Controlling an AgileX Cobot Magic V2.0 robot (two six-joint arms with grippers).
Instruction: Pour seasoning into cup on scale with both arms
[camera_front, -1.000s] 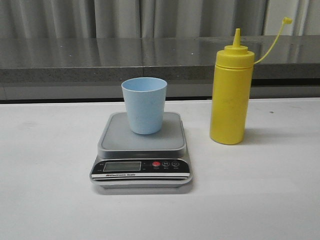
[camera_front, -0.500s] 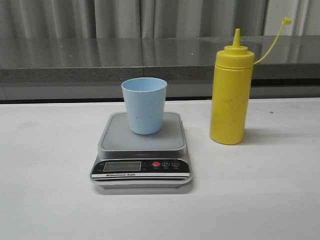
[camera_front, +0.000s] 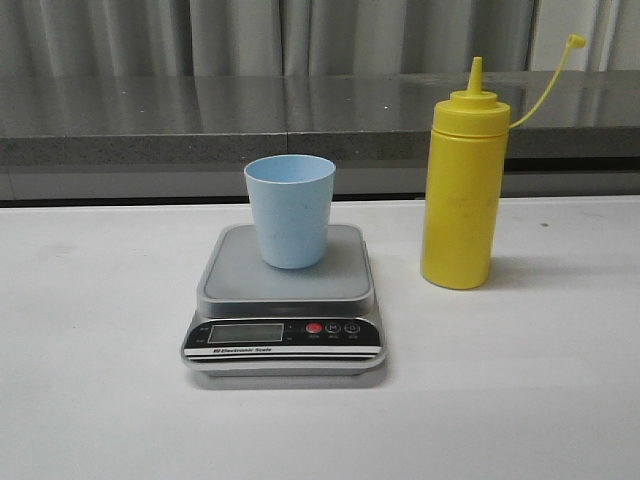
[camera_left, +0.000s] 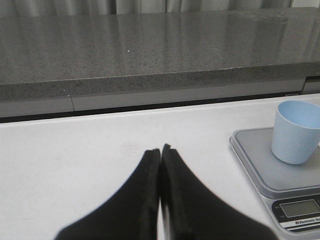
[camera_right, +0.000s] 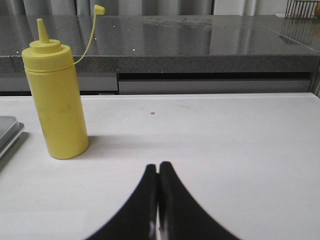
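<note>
Ahead of left gripper (camera_left: 160, 150), fingers pressed together: blue cup (camera_front: 290, 210) upright on scale (camera_front: 285, 300). Ahead of right gripper (camera_right: 158, 166), also closed, empty: yellow bottle (camera_front: 463, 185), cap off spout. Nothing shifted over last second; pour stage unclear.
</note>
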